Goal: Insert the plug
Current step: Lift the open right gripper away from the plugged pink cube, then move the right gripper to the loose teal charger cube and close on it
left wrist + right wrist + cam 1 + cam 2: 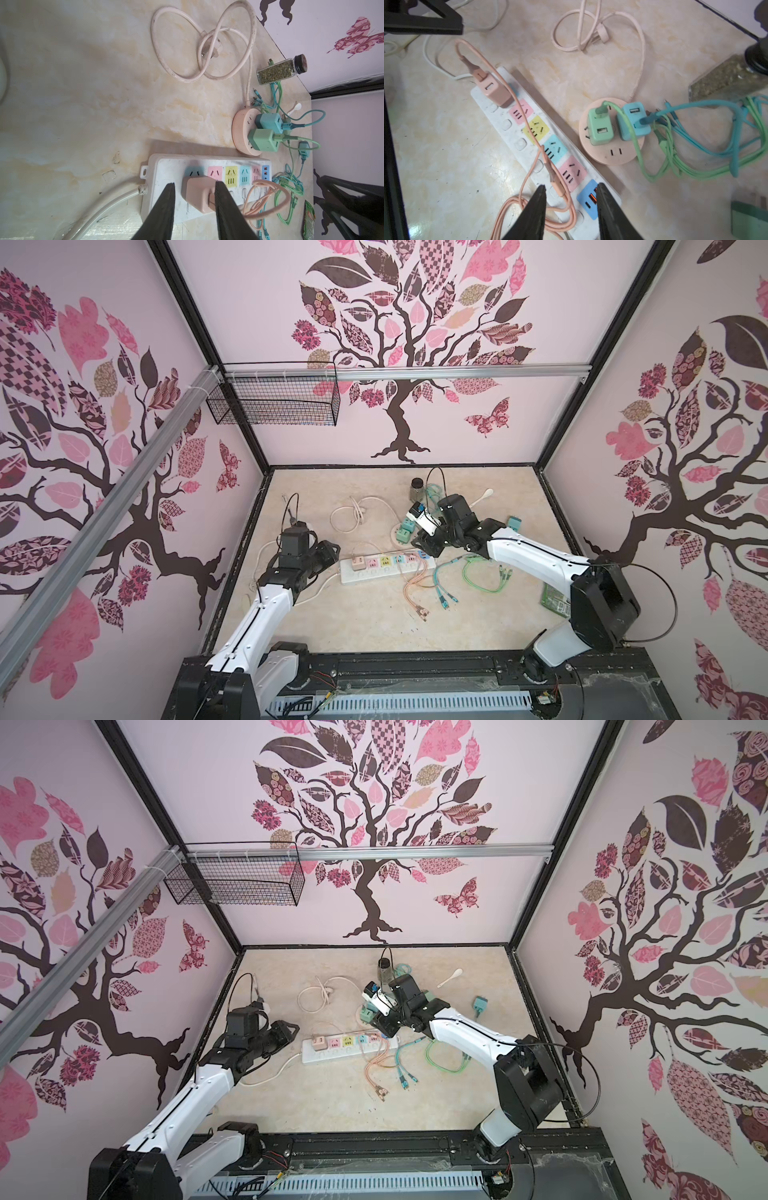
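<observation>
Left end effector (194, 184) gapes near pink charger (197, 194) seated in power strip (166, 166).

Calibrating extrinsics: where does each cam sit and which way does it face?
Top views: high above the base, looking down and forward over the table; left arm and right arm show.
Left wrist: looks along its fingers at the pink charger on the strip.
Right wrist: looks down past its fingers at the strip's USB end.
Shared: both wrists see strip, charger, round socket.
</observation>
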Controlling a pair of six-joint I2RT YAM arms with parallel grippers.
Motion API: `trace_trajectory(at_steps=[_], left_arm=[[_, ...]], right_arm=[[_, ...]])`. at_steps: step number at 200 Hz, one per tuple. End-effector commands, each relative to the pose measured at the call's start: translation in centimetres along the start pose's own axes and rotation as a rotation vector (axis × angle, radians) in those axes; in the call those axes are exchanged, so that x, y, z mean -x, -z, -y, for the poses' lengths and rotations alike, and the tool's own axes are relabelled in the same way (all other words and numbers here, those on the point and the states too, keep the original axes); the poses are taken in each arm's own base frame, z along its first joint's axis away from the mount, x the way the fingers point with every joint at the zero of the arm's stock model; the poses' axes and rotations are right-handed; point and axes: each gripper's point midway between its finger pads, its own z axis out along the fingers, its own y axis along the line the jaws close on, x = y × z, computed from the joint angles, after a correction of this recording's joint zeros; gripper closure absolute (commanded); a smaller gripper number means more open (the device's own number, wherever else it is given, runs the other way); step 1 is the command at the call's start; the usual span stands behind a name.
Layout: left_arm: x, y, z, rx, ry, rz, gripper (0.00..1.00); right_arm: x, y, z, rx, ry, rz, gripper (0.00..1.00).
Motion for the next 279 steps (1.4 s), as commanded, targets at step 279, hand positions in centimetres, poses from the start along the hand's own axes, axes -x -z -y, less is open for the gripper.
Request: trace_trajectory(at_steps=[279], left_arm=[[1.5, 4.1, 3.5, -0.080, -0.152, 0.034, 0.50]], right_arm=[[-16.8, 11.6, 27.5, -0.992, -1.000, -0.003, 0.35]])
